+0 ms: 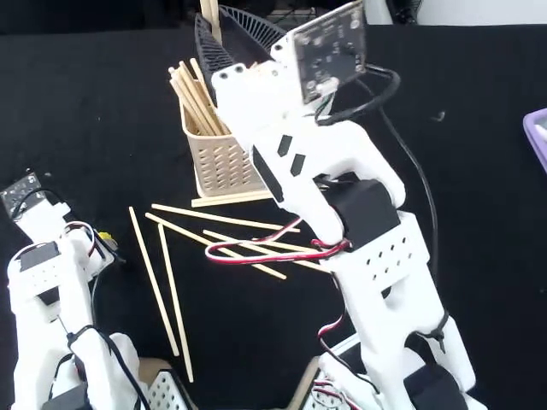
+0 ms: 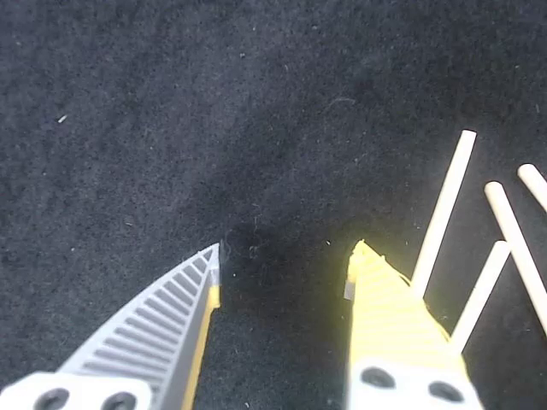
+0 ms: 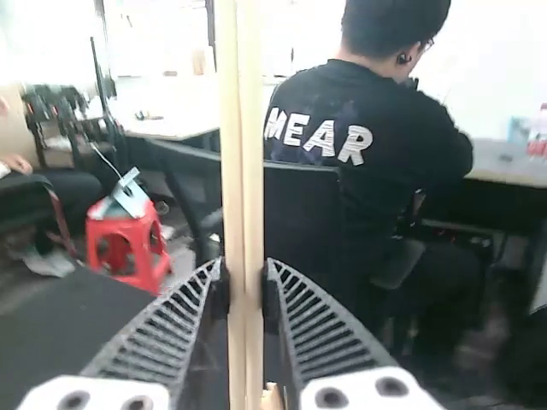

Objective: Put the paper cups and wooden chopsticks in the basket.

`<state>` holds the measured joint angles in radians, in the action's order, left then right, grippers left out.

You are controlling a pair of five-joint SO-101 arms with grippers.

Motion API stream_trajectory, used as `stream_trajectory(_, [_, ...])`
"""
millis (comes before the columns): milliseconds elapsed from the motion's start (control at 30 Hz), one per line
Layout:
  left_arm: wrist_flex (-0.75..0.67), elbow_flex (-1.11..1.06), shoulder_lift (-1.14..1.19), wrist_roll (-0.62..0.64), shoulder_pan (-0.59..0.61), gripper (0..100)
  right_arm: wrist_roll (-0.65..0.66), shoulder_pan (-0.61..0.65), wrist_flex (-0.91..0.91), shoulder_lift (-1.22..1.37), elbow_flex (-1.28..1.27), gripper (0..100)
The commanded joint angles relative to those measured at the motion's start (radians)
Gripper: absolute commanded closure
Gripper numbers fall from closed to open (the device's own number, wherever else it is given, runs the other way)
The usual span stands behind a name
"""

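A beige slotted basket (image 1: 220, 165) stands at the back of the black table with several wooden chopsticks (image 1: 195, 96) upright in it. More chopsticks (image 1: 229, 219) lie loose on the cloth in front of it, and two long ones (image 1: 162, 282) lie nearer the left arm. My right gripper (image 1: 224, 38) is raised above and behind the basket, shut on two chopsticks (image 3: 239, 154) that stand vertical side by side between its black fingers (image 3: 295, 316). My left gripper (image 2: 286, 256) hovers open low over the cloth, with four chopstick ends (image 2: 444, 205) just beside its yellow finger (image 2: 385, 316).
The right arm's white body (image 1: 359, 231) and its red and white cable (image 1: 265, 252) hang over the loose chopsticks. A purple object (image 1: 538, 132) sits at the table's right edge. Bare cloth lies to the left of the basket.
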<state>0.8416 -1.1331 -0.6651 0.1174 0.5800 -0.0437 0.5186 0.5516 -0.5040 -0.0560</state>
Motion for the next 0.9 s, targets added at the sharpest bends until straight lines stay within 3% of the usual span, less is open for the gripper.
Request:
stream_trajectory(0, [-0.008, 0.007, -0.021, -0.005, 0.007, 76, -0.121, -0.017, -0.051, 0.004, -0.021, 98.7])
stream_trajectory(367, [-0.005, 0.007, -0.021, -0.005, 0.001, 76, -0.12, -0.074, -0.445, 0.13, -0.343, 98.7])
stream_trajectory(867, [-0.005, 0.007, -0.021, -0.005, -0.001, 76, -0.12, -0.087, -0.463, 0.34, -0.364, 98.0])
